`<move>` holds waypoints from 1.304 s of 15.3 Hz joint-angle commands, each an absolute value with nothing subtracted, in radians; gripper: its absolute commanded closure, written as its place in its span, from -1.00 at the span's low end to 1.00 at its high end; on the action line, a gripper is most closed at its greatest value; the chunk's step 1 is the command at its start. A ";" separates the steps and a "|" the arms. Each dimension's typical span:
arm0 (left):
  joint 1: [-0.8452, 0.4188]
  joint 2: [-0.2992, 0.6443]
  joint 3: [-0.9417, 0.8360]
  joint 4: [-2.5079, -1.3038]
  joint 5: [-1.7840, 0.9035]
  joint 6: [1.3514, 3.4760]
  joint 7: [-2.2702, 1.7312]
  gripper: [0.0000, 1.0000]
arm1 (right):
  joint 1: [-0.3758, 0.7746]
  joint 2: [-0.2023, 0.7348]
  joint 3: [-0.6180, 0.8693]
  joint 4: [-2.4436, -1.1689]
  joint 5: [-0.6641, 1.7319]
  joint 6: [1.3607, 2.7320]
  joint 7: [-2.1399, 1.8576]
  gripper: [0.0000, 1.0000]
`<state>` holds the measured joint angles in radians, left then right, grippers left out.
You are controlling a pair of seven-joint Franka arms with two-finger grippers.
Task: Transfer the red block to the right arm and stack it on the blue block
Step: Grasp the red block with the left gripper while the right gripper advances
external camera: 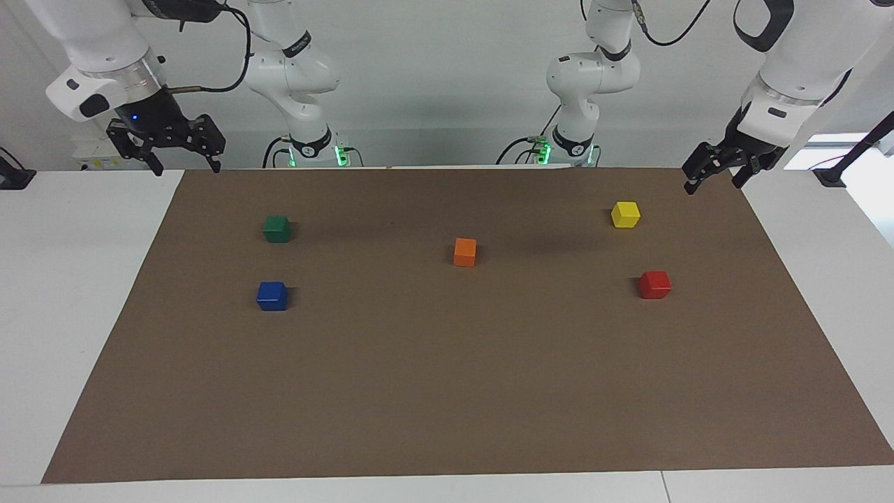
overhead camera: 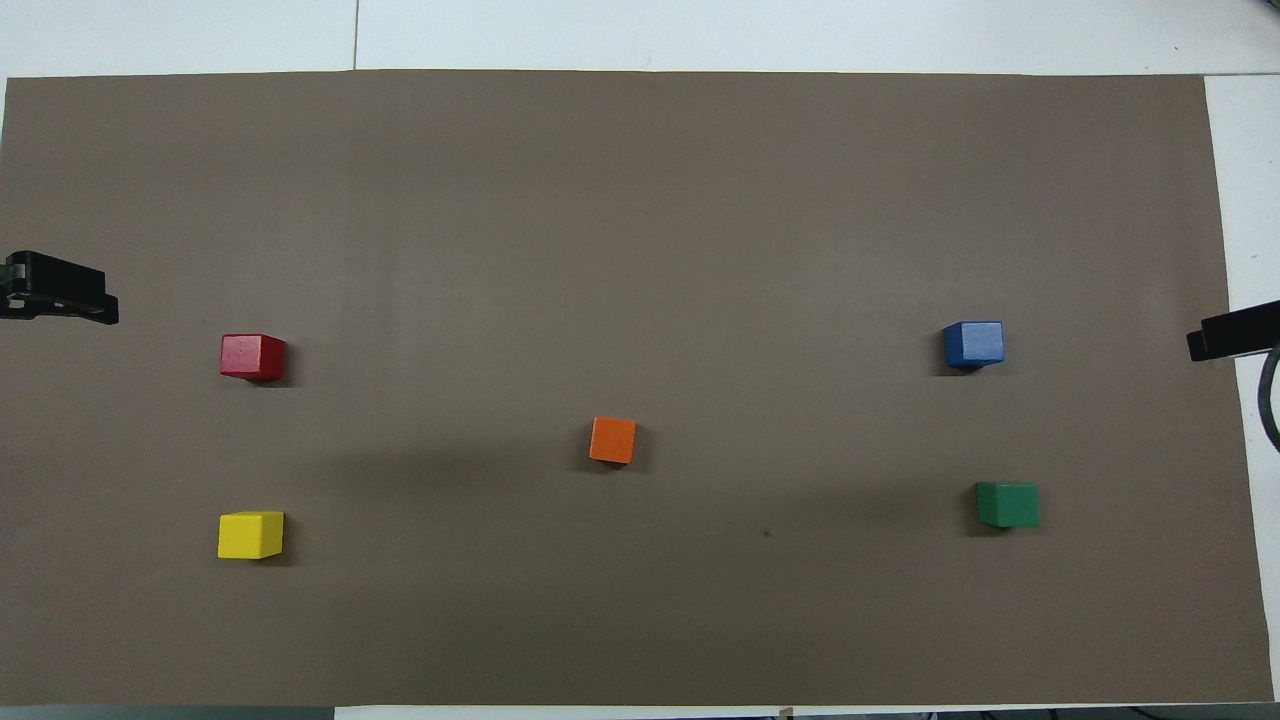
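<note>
Cubes sit apart on the mat (external camera: pixel 447 391) — red block (external camera: pixel 654 284) beside yellow (external camera: pixel 625 214), orange (external camera: pixel 464 251) midway, blue block (external camera: pixel 272 295) beside green (external camera: pixel 276 228). Left gripper (external camera: pixel 714 180) and right gripper (external camera: pixel 185 166) wait raised at the mat's corners, jaws spread, empty.

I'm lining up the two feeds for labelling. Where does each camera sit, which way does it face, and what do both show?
Facing view: high across the table, looking at the robots; both arms, left claw and right claw raised.
Overhead view: high above the robots' end, looking steeply down; only claw tips at the edges.
Shared: brown mat, red block, blue block, orange block, yellow block, green block, turned half round.
</note>
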<state>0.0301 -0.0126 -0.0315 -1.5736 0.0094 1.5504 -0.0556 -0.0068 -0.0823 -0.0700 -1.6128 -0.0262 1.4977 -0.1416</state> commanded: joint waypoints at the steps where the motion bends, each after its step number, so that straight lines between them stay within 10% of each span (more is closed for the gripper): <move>1: 0.029 -0.014 -0.026 -1.563 -0.005 1.539 -0.041 -1.00 | -0.021 -0.097 -0.057 -1.631 -0.031 1.503 -0.127 -1.00; 9: 0.032 -0.055 -0.020 -1.712 -0.005 1.721 -0.091 -1.00 | -0.021 -0.110 -0.055 -1.663 -0.017 1.502 -0.133 -1.00; 20: 0.064 0.090 -0.018 -2.074 0.051 2.226 0.035 -1.00 | -0.066 -0.187 -0.057 -2.052 0.533 1.799 -0.184 -1.00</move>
<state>0.0470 0.0832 -0.0182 -2.0342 0.0309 2.1639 0.0115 -0.0291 -0.1534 -0.0658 -1.9634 0.4007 1.7449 -0.1453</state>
